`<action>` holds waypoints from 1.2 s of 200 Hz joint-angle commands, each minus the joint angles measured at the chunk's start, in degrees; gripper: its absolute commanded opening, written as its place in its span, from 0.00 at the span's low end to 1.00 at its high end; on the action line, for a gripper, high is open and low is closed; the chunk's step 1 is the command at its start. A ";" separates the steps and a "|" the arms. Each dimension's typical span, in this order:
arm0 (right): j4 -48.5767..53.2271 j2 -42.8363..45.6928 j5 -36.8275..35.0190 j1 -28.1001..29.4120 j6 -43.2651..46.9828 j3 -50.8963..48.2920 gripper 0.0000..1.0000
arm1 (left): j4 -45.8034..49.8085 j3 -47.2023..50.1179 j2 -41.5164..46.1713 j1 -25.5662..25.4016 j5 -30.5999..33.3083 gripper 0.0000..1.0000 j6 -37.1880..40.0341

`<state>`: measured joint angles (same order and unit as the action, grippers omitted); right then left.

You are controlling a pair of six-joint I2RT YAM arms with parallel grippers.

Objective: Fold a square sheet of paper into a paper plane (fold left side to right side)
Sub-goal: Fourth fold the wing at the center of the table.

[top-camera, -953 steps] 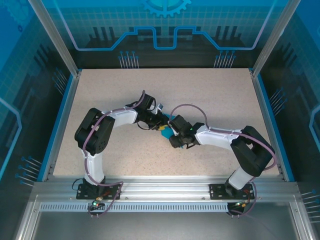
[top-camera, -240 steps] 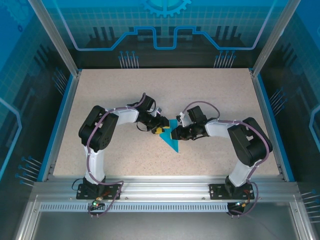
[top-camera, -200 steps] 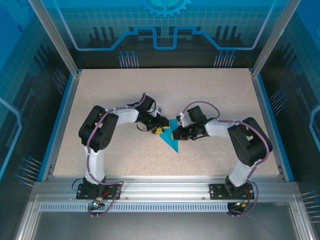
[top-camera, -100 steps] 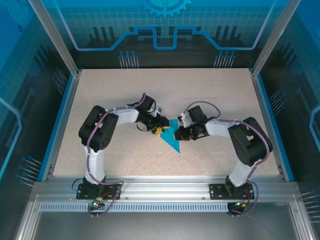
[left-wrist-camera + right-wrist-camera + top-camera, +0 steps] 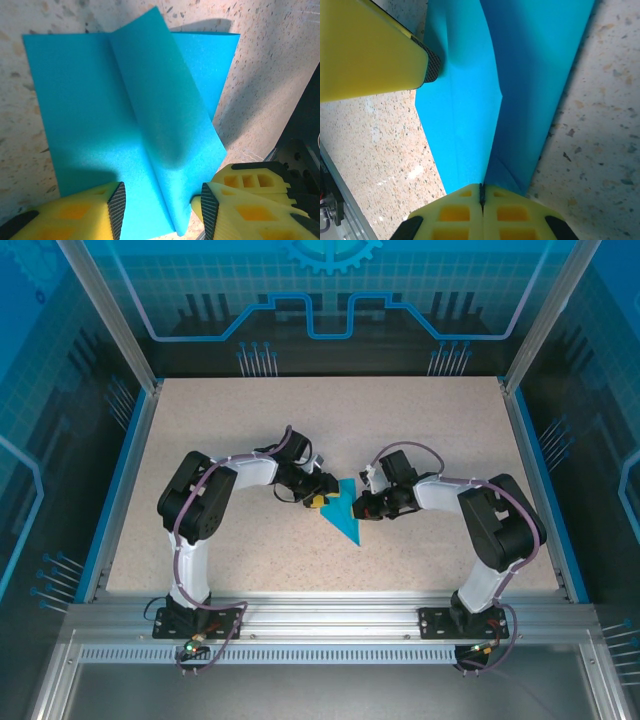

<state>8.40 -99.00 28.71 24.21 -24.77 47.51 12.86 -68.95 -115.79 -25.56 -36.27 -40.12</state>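
One sheet of blue paper (image 5: pixel 345 515) is lying on one speckled desk (image 5: pixel 430 430). Two robot arms are reaching over it: one left arm (image 5: pixel 215 485) and one right arm (image 5: pixel 475 505). Each is carrying one tool, so two tools are showing: the left tool (image 5: pixel 160 206) and the right tool (image 5: pixel 481 189). Each tool is showing two yellow fingers (image 5: pixel 242 212), making four.

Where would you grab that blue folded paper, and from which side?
Grip the raised flap of the blue paper at its free edge, coming from the right arm's side. The rest lies flat on the table, leaving nothing for jaws to get around; only that lifted layer stands clear. The right gripper is shut on it there.
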 commanded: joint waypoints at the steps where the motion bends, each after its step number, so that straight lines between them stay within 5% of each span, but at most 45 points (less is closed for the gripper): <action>1: 2.23 0.59 -0.34 -0.89 1.30 1.63 0.00 | 2.78 -0.10 -2.24 -0.35 3.40 0.47 1.64; 240: 5.83 -3.38 -3.80 -1.45 2.17 2.55 0.00 | 3.01 -0.26 -2.35 -0.26 3.33 0.48 1.80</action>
<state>11.57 -101.01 26.02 23.57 -23.83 49.21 13.06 -69.08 -115.79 -25.56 -36.25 -39.94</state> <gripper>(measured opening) 0.056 0.480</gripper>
